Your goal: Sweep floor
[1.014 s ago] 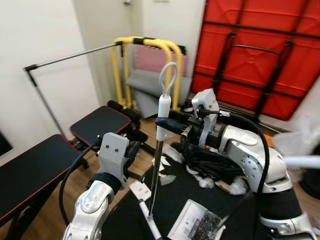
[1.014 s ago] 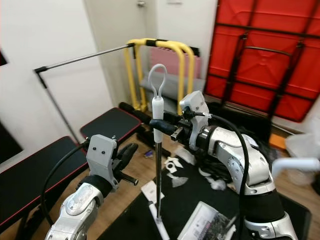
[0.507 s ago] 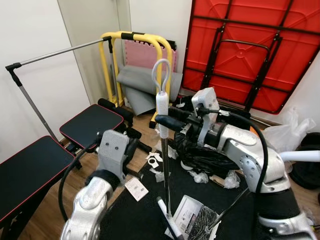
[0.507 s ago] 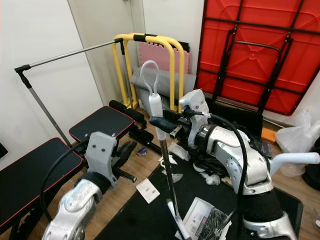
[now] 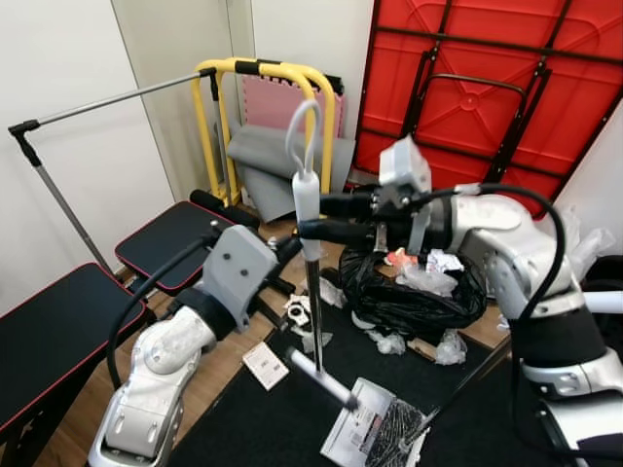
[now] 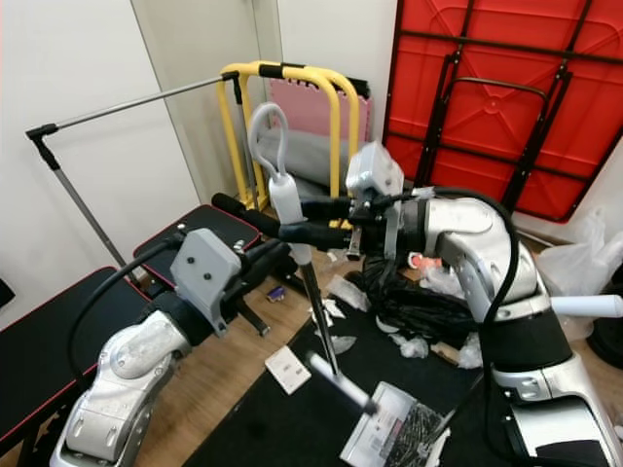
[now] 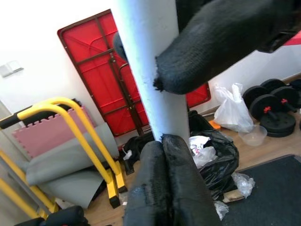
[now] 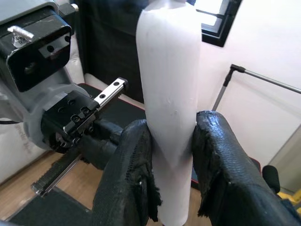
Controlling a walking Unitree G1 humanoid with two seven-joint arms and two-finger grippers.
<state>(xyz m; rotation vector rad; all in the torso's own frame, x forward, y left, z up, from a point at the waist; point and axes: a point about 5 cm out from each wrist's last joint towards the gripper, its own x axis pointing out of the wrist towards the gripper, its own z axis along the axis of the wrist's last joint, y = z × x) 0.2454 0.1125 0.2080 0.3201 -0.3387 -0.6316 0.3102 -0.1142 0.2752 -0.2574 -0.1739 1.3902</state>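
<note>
My right gripper (image 5: 316, 232) is clamped on the white grip of the broom handle (image 5: 307, 209) near its top loop, and my left gripper (image 6: 277, 255) is closed on nothing, its fingertips beside the same pole just below it, so only the right hand holds it. The handle runs nearly upright, leaning slightly, down to the broom head (image 5: 321, 377) on the black mat (image 5: 263, 428) just ahead of me. Scraps of paper litter (image 5: 389, 342) lie beyond it, beside a black rubbish bag (image 5: 414, 302).

red folded table (image 5: 487, 88) against the wall; yellow frame (image 5: 263, 73); black benches (image 5: 175, 243).
</note>
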